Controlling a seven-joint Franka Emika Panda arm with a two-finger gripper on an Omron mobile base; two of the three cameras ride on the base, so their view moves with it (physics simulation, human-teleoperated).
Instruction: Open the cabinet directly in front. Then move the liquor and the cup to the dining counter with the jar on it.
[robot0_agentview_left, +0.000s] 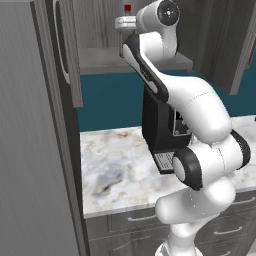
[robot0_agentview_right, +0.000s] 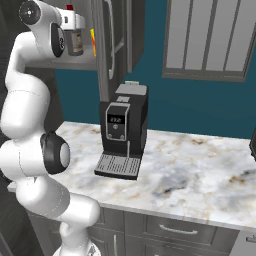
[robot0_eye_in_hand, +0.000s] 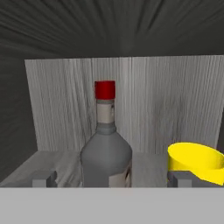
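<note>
The cabinet (robot0_agentview_left: 70, 55) stands with both doors swung wide, and its shelf (robot0_eye_in_hand: 61, 162) and back wall face the hand camera. On that shelf the liquor (robot0_eye_in_hand: 106, 153), a greyish glass bottle with a red cap (robot0_agentview_left: 127, 8), stands upright. My gripper (robot0_eye_in_hand: 111, 178) is open, reaching into the cabinet. The bottle's body sits ahead of the two fingertips (robot0_eye_in_hand: 43, 178). The yellow cup (robot0_eye_in_hand: 197, 162) stands just right of the bottle, beside the right fingertip; it stands clear of the bottle (robot0_agentview_right: 75, 44). The dining counter and the jar are out of view.
A black coffee machine (robot0_agentview_right: 122, 130) stands on the marble worktop (robot0_agentview_right: 190, 165) below the cabinet. The open right door (robot0_agentview_right: 117, 35) hangs above it, and the left door's bar handle (robot0_agentview_left: 62, 45) juts toward the base. Grey drawers (robot0_agentview_left: 135, 220) run under the worktop.
</note>
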